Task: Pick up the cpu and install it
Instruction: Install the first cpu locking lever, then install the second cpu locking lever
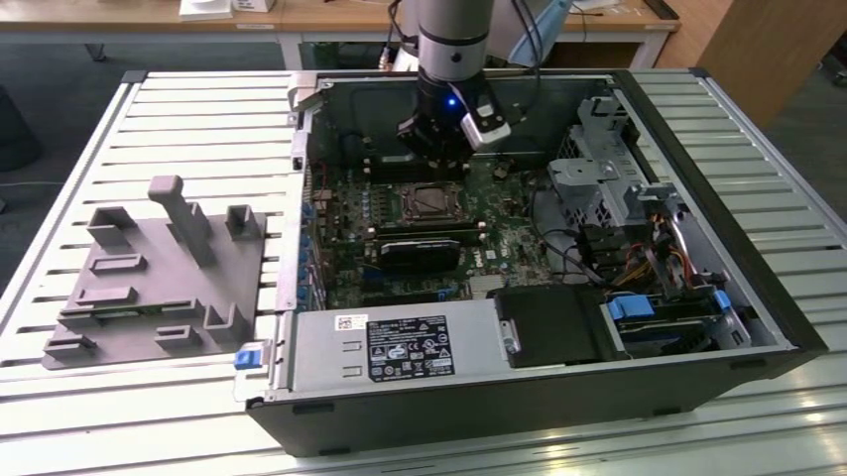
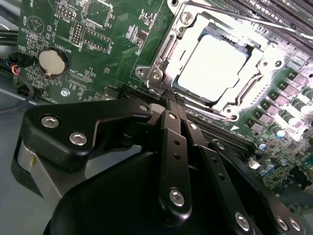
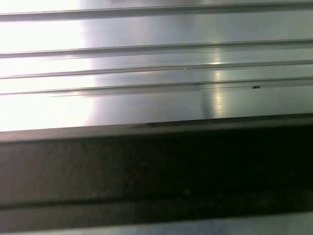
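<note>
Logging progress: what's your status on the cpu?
Tool above the socket, holding nothing. Cpu seated in socket. Nothing in the way.

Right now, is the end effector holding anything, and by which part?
Nothing. The cpu already sits in the motherboard socket, apart from the end effector, whose fingers are together.

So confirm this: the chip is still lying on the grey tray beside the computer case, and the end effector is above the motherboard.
Not quite. The chip sits in the motherboard socket, as the second wrist view shows, not on the grey tray. The end effector is above the motherboard, as you said.
</note>
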Robot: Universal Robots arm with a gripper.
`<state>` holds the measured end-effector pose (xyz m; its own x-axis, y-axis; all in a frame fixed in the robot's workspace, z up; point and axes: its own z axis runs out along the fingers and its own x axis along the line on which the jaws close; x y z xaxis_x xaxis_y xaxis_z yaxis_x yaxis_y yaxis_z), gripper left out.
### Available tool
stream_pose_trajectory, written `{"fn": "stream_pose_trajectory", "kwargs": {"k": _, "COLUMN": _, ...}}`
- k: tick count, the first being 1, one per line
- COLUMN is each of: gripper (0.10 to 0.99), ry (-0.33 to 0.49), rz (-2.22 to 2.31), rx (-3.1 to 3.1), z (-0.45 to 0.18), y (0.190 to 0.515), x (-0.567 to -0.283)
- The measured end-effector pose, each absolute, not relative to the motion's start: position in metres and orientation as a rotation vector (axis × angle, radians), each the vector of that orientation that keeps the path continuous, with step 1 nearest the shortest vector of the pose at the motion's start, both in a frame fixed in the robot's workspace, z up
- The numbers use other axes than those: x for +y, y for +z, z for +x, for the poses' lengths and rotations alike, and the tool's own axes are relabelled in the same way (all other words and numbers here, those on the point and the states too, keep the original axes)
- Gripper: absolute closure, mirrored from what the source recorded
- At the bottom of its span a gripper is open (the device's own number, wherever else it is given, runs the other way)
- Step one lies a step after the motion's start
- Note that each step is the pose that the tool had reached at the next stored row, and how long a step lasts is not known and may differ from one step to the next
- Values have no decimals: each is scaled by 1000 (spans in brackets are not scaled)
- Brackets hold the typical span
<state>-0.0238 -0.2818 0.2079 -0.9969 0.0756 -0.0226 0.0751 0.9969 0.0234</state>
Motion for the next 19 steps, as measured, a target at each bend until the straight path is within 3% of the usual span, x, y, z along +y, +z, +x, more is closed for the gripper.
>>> {"fn": "stream_pose_trajectory", "kwargs": {"k": 19, "gripper": 980, "ry": 35, "rz": 118, "rx": 3116, "z": -24, "y": 207, "x": -291}}
